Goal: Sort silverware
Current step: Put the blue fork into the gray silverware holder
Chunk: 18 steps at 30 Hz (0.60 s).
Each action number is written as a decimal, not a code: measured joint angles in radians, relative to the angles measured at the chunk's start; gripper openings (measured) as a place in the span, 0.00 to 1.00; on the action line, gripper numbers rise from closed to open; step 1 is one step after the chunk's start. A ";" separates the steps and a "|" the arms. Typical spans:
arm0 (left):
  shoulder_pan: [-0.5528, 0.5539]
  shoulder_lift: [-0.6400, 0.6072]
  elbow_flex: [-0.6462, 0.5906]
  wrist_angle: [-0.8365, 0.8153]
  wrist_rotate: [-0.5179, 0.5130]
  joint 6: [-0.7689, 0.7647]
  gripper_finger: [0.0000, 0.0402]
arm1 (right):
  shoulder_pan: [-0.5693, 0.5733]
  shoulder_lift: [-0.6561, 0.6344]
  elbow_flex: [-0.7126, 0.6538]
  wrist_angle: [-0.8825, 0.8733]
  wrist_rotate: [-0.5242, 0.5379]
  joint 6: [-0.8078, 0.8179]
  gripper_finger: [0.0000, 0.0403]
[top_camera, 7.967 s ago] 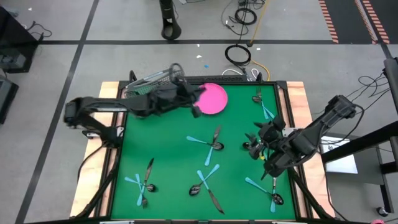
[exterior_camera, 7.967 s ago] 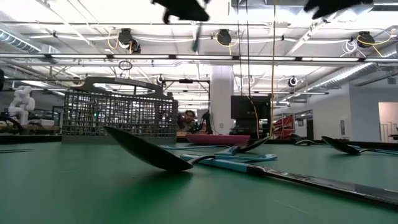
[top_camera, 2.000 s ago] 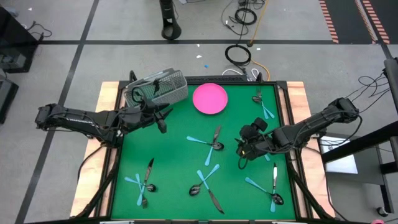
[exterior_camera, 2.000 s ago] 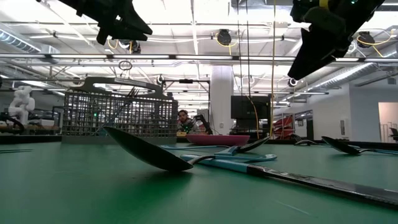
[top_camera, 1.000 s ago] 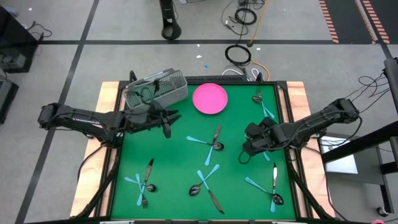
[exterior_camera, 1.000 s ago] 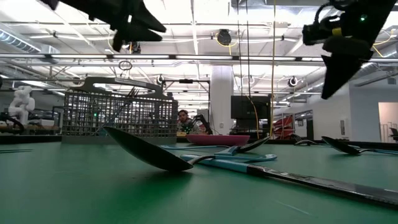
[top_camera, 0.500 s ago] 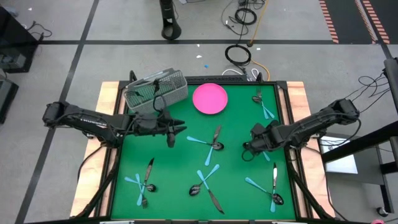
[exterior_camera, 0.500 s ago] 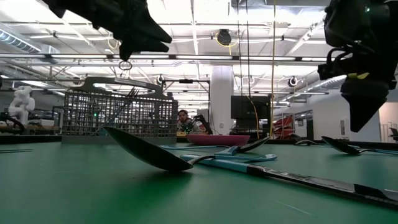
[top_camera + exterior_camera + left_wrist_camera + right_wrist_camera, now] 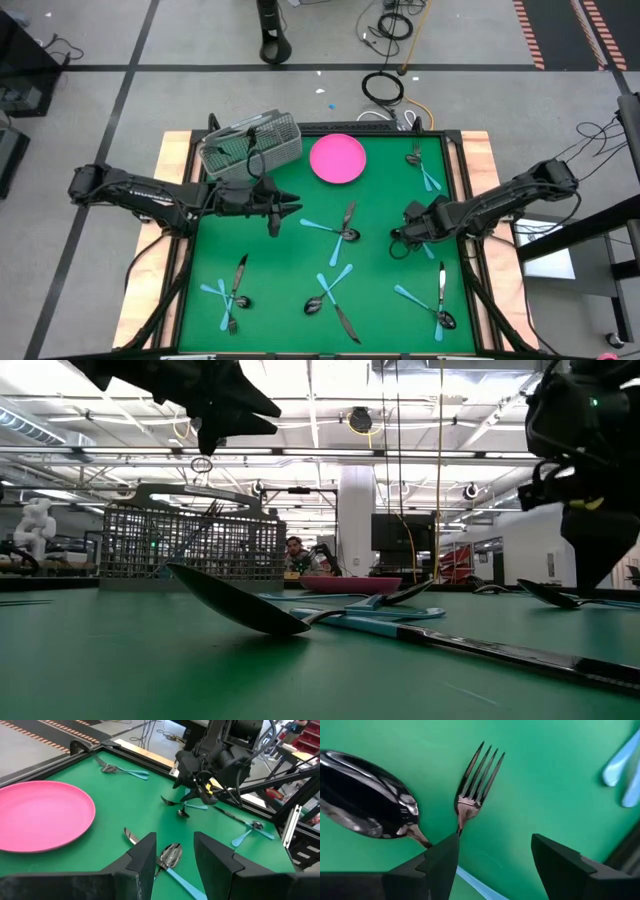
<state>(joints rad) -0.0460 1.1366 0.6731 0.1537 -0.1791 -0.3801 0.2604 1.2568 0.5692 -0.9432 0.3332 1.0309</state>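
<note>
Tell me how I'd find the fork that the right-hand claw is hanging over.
Start at the green table and go to its right side, where the right gripper hovers open. Just under it lie a spoon and the fork; the fork has four tines, the spoon a rounded bowl.

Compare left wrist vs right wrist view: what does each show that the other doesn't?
Left wrist only: the pink plate, the right arm low over the mat, and several blue-handled pieces. Right wrist only: a close look at a metal fork and a dark spoon bowl just ahead of its open jaws. Both: the green mat, silverware on it, and open jaws.
</note>
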 joint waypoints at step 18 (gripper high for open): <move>0.013 0.000 0.000 0.001 0.000 -0.007 0.33 | 0.000 0.000 -0.027 0.109 0.005 0.066 0.49</move>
<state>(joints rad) -0.0330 1.1366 0.6731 0.1552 -0.1791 -0.3869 0.2604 1.2568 0.5418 -0.8341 0.3382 1.0970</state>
